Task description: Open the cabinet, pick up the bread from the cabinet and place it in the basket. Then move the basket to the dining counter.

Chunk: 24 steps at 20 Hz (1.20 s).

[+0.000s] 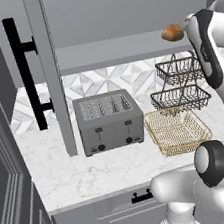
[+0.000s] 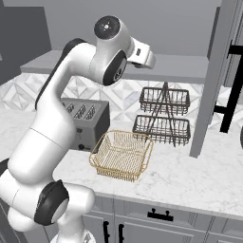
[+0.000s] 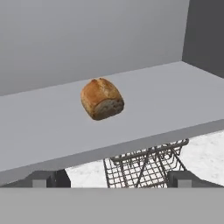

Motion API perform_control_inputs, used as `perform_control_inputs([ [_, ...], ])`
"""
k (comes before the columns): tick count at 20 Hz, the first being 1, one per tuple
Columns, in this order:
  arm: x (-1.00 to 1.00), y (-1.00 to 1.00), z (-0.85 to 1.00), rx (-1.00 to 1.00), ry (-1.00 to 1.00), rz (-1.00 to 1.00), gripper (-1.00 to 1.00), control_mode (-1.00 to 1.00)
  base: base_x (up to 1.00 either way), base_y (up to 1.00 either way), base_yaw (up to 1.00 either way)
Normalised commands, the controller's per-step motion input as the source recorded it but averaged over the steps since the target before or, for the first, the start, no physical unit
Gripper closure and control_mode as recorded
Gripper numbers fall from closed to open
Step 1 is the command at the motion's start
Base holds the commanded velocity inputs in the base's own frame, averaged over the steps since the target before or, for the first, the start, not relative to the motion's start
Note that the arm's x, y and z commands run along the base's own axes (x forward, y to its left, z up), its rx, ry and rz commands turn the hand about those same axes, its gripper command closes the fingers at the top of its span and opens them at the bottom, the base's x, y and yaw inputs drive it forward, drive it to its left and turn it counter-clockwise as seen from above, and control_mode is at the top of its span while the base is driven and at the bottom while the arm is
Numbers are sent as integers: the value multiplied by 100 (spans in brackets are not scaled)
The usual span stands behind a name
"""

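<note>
Bread (image 3: 101, 99) on shelf (image 3: 175, 100), ahead of gripper (image 3: 112, 178)

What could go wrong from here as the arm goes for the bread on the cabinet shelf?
1. The bread is rounded and sits loose on the shelf; the open gripper could nudge it back rather than close on it.
2. The two-tier wire rack stands just below the shelf edge, so a low approach might clip it.
3. The basket lies beside the toaster; a drop from shelf height might miss it.
</note>
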Motion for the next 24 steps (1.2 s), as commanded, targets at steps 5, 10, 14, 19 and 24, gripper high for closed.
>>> perform_control_inputs([
  [5,12,0,11,-3,0,3,-100,-100,0,0,0],
  [10,29,0,14,-4,9,8,-100,-100,0,0,0],
  [14,41,-1,0,0,0,10,-100,-100,0,0,0],
  [19,56,-1,0,-3,2,2,-100,-100,0,0,0],
  [24,57,-1,-2,-7,7,0,-100,-100,0,0,0],
])
